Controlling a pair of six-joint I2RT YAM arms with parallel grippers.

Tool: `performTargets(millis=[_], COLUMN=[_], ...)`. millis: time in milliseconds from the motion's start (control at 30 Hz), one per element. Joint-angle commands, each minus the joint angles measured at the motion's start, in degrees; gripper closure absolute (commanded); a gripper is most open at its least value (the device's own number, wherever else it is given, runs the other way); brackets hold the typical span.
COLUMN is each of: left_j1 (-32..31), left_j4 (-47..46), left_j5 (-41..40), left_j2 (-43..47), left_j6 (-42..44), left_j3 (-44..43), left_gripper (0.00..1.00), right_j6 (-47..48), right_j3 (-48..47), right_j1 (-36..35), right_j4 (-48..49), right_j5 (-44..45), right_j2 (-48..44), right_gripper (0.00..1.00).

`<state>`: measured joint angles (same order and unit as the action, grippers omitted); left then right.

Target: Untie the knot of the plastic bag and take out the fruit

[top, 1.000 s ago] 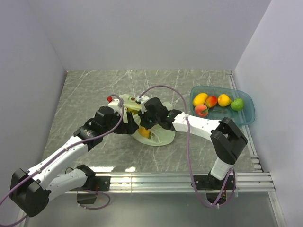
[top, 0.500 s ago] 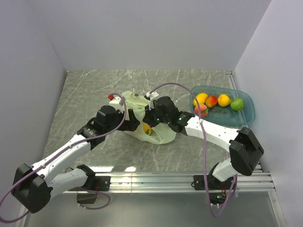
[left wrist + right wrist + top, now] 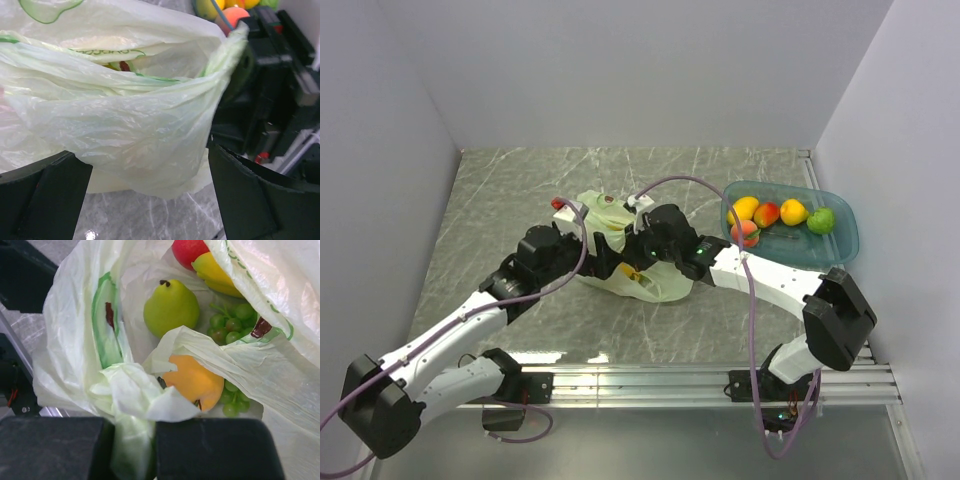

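Note:
The pale green plastic bag lies mid-table between both arms. My right gripper is shut on a bunched strip of the bag's rim and holds the mouth open. Inside I see a green pear, a red apple, a yellow banana, green grapes and an orange fruit. No tied knot shows. My left gripper stands wide open just off the bag's near side, with the plastic bulging toward the gap and nothing gripped.
A blue tray at the right holds a yellow mango, a peach and other fruit. Grey walls close in on three sides. The metal rail with the arm bases runs along the near edge.
The right arm has swung its elbow to the right and drawn the bag's rim up and back, opening the mouth. The left arm shifted slightly and stays open.

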<state>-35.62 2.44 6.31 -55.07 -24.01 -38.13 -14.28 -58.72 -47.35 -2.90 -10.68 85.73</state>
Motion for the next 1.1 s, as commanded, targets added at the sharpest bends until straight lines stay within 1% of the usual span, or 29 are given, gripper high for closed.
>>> performTargets(millis=[0, 33, 67, 133, 167, 200, 233, 267, 333, 400, 467, 500, 567, 600, 633, 700, 733, 767, 867, 933, 967, 1000, 1067], left_j1=[-0.2, -0.2, -0.2, -0.2, -0.2, -0.2, -0.2, -0.2, 0.1, 0.7, 1.2, 1.2, 1.2, 1.2, 1.2, 1.2, 1.2, 1.2, 1.3, 1.2, 1.2, 1.1, 1.0], left_j4=[-3.4, -3.8, -4.2, -3.8, -3.3, -2.4, -0.6, 0.2, 2.3, 4.1, 5.5, 5.8, 6.5, 6.9, 7.3, 8.9, 9.8, 10.9, 11.3, 10.5, 10.0, 9.1, 8.8], left_j5=[-3.7, -4.0, -4.5, -6.1, -9.0, -10.9, -15.2, -17.7, -22.9, -24.4, -22.8, -21.5, -17.6, -16.5, -15.6, -13.0, -12.5, -11.2, -8.9, -6.7, -5.3, -3.8, -2.8], left_j2=[-1.3, -2.3, -3.1, -5.0, -5.6, -5.9, -6.1, -6.0, -5.0, -4.3, -3.2, -2.7, -1.0, 0.5, 1.3, 3.0, 4.9, 5.8, 8.2, 8.3, 8.2, 8.0, 7.7], left_j6=[1.8, 1.9, 1.7, 0.8, -0.7, -1.8, -3.0, -5.6, -8.1, -11.6, -13.3, -13.9, -15.1, -15.5, -15.8, -16.0, -16.2, -16.9, -18.3, -18.9, -18.7, -18.4, -17.6], left_j3=[-0.5, -1.0, -1.3, -2.5, -2.9, -3.2, -3.4, -3.4, -2.6, -2.0, -0.6, 0.0, 2.0, 2.7, 4.2, 5.6, 6.7, 7.4, 10.5, 12.2, 12.5, 12.6, 12.3], left_gripper=[0.01, 0.01, 0.06, 0.53, 0.74, 0.99, 0.99, 0.99, 0.99, 0.99, 0.99, 0.99, 0.99, 0.99, 0.99, 0.99, 0.99, 0.99, 0.99, 0.99, 0.99, 0.99, 0.99], right_j6=[-0.1, -0.1, 0.0, 0.0, 0.1, 0.2, 0.3, 0.3, 0.4, 0.0, -2.0, -2.8, -6.5, -8.0, -11.4, -14.8, -17.7, -19.1, -22.5, -21.7, -21.3, -20.8, -17.0], right_j3=[-0.2, -0.2, -0.3, -0.3, -0.2, 0.0, 0.4, 1.4, 2.9, 5.0, 7.6, 8.6, 11.7, 12.7, 13.8, 16.6, 17.5, 18.7, 18.3, 16.9, 15.5, 15.1, 13.4], right_j1=[0.0, -0.1, -0.1, -0.1, -0.1, -0.1, 0.0, 0.0, 0.3, 1.6, 2.9, 4.7, 7.3, 10.1, 11.9, 15.0, 18.4, 19.6, 23.7, 23.8, 23.4, 22.9, 21.5], right_j4=[2.2, 2.2, 2.1, 1.9, 1.8, 1.7, 1.2, 1.2, 1.4, 1.5, 2.5, 2.8, 5.1, 6.0, 6.1, 6.1, 6.1, 6.1, 4.2, 1.9, 1.3, 0.9, 0.6], right_j5=[-1.7, -1.8, -1.7, -1.6, -1.4, -0.9, 0.1, 0.8, 1.8, 3.1, 4.4, 5.0, 7.6, 8.9, 10.5, 15.8, 17.4, 18.6, 19.9, 19.8, 19.3, 19.0, 17.7], right_j2=[0.3, 0.3, 0.4, 0.3, 0.1, 0.0, -0.3, -1.0, -2.0, -3.5, -5.7, -6.5, -9.4, -10.4, -12.4, -14.5, -16.4, -17.1, -16.8, -15.7, -15.7, -16.2, -18.9], right_gripper=[1.0, 1.0, 1.0, 1.0, 1.0, 1.0, 1.0, 1.0, 1.0, 1.0, 1.0, 1.0, 1.0, 1.0, 1.0, 1.0, 1.0, 1.0, 1.0, 1.0, 0.97, 0.82, 0.61])
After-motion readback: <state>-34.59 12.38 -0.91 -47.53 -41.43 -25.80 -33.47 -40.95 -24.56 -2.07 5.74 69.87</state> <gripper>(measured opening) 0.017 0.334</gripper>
